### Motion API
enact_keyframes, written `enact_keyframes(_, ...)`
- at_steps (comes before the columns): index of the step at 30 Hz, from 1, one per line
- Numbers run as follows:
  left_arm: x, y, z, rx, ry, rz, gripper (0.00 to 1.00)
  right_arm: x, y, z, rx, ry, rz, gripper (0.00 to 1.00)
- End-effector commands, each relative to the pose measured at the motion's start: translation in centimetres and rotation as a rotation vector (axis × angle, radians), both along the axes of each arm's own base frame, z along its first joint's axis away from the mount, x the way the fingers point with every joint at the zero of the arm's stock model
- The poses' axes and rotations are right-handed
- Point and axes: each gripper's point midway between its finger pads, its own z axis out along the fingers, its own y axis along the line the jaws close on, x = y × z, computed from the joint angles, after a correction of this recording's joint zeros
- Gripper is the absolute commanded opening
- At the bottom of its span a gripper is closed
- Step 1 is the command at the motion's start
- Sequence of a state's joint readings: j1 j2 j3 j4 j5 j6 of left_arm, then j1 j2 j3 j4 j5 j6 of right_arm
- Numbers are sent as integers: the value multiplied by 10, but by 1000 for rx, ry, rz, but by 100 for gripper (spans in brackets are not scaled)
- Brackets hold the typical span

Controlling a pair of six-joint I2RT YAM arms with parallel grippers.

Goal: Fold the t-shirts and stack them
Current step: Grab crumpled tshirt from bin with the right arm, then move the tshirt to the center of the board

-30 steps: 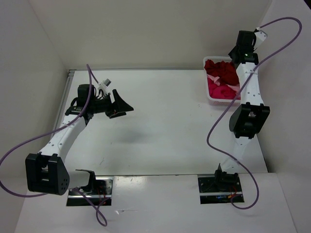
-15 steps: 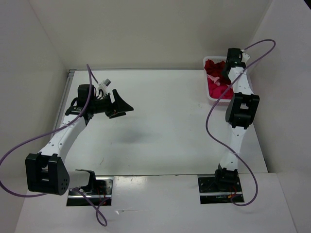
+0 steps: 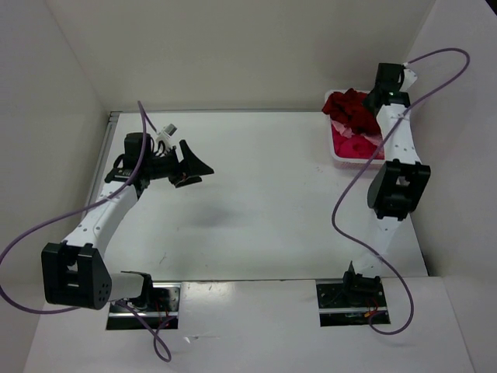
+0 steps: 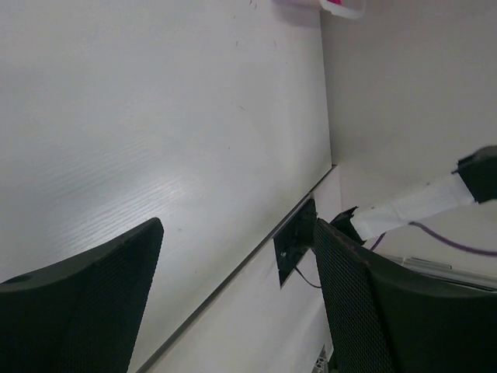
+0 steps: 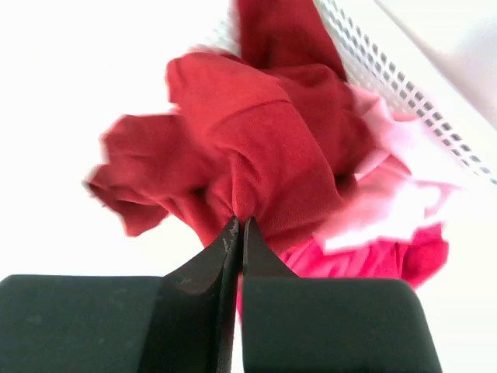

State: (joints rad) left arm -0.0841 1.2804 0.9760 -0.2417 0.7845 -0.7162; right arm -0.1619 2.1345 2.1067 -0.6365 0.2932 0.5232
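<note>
A dark red t-shirt (image 5: 264, 148) hangs bunched from my right gripper (image 5: 240, 222), whose fingers are shut on a pinch of its cloth. In the top view the dark red t-shirt (image 3: 349, 105) is lifted above the white mesh basket (image 3: 338, 158) at the far right. Under it in the basket lie a light pink t-shirt (image 5: 396, 186) and a bright crimson t-shirt (image 5: 373, 252). Over the left half of the table hovers my left gripper (image 3: 189, 165), open and holding nothing, far from the shirts.
White walls close in the table on the left, back and right. The basket rim (image 5: 388, 70) runs close to the right wall. Purple cables (image 3: 349, 194) loop beside both arms. The right arm's base plate (image 4: 295, 242) lies at the table's near edge.
My right gripper dipped into the basket, closed on the dark red t-shirt and rose with it. The left arm has stayed still.
</note>
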Motion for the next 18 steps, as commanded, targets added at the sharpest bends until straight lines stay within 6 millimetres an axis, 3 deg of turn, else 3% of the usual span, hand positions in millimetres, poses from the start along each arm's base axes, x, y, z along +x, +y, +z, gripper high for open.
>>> enact_keyframes(1,17,-5,36,-29,-104,-7,86,-49,17,193,-11,-438,34,0)
enact_keyframes(4,24,-6,43,-43,-106,2,86,-88,36,267,-6,-598,101,0)
enact_keyframes(5,29,-7,50,-52,-118,6,86,-96,51,286,20,-643,171,0)
enact_keyframes(7,34,-7,59,-63,-137,11,86,-127,80,345,36,-785,284,0)
enact_keyframes(9,41,-6,62,-60,-144,37,86,-155,120,389,85,-899,446,0)
enact_keyframes(10,44,-5,66,-62,-149,50,86,-182,152,421,134,-984,595,0)
enact_keyframes(14,57,1,69,-68,-137,104,86,-235,218,476,264,-1144,938,0)
enact_keyframes(16,64,14,70,-70,-139,150,86,-261,265,489,403,-1165,1164,0)
enact_keyframes(17,67,19,70,-69,-133,175,86,-284,278,505,410,-1209,1232,0)
enact_keyframes(18,71,25,70,-64,-134,195,86,-295,290,511,426,-1229,1278,0)
